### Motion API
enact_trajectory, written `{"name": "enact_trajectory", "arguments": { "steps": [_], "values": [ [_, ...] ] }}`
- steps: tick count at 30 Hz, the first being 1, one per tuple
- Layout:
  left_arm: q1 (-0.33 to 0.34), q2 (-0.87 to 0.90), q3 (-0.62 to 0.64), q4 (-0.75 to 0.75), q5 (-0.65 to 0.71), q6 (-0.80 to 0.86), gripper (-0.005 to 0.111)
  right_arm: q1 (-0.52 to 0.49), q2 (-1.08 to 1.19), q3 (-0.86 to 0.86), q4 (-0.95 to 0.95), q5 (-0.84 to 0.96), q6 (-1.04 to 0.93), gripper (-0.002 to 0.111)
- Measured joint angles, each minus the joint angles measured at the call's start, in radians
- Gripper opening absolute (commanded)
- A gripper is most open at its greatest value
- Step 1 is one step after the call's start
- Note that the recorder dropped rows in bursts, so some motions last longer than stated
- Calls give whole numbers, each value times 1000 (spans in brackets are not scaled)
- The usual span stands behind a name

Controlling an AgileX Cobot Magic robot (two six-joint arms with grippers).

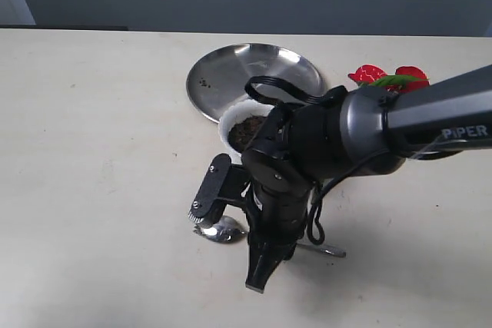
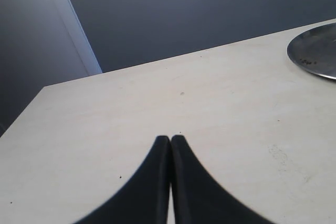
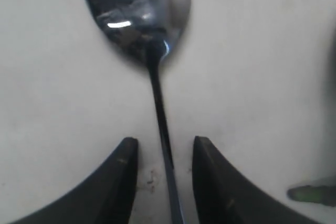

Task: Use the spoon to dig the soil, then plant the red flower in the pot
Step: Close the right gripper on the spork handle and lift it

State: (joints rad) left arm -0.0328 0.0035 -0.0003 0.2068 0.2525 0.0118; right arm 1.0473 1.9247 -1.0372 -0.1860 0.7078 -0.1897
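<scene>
The spoon (image 3: 137, 17) lies flat on the table, its shiny bowl (image 1: 221, 230) toward the left and its thin handle (image 1: 327, 250) pointing right. My right gripper (image 3: 160, 145) is open and low over the table, one finger on each side of the handle without touching it. In the exterior view the right gripper (image 1: 229, 245) reaches down in front of the pot. The white pot (image 1: 229, 124) holds dark soil (image 1: 247, 130), partly hidden by the arm. The red flower (image 1: 369, 74) lies at the back right. My left gripper (image 2: 170, 139) is shut on nothing.
A round steel plate (image 1: 254, 74) with a few soil crumbs sits behind the pot, and its edge shows in the left wrist view (image 2: 315, 53). A blurred green tip (image 3: 310, 193) shows at the edge of the right wrist view. The dark right arm (image 1: 430, 117) crosses above the flower.
</scene>
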Motion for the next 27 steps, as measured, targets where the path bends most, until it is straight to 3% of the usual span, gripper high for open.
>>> {"name": "enact_trajectory", "arguments": {
  "steps": [7, 20, 27],
  "values": [
    [0, 0, 0, 0, 0, 0, 0, 4, 16, -8, -4, 6, 0, 0],
    [0, 0, 0, 0, 0, 0, 0, 4, 14, -14, -10, 38, -27, -1],
    [0, 0, 0, 0, 0, 0, 0, 49, -161, 0, -23, 155, -69, -1]
  ]
}}
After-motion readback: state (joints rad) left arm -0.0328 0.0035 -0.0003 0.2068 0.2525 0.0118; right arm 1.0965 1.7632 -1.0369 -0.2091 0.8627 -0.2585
